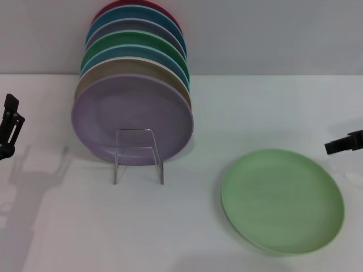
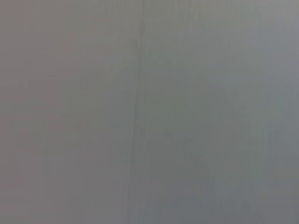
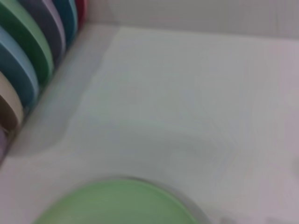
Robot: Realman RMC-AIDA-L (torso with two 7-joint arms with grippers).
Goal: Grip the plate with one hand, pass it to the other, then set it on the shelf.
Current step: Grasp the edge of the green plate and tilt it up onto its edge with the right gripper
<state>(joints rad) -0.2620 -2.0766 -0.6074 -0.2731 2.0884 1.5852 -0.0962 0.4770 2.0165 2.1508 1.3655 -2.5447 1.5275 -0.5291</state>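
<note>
Pastel-green plate (image 1: pixel 282 200) flat on table (image 1: pixel 255 113), right of wire rack (image 1: pixel 138 156), free for pickup; right gripper (image 1: pixel 343 143) just beside, left gripper (image 1: pixel 10 126) parked far opposite; left fingers open, right part open.

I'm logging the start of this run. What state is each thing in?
plate: flat on the table, untouched.
shelf: upright, front loop free.
stacked plates: on edge in a row behind the loop.
left gripper: at the left edge, idle.
right gripper: at the right edge, holding nothing.

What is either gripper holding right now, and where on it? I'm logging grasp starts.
Nothing is held. The plate lies flat on the table, with the left gripper and right gripper apart from it.
</note>
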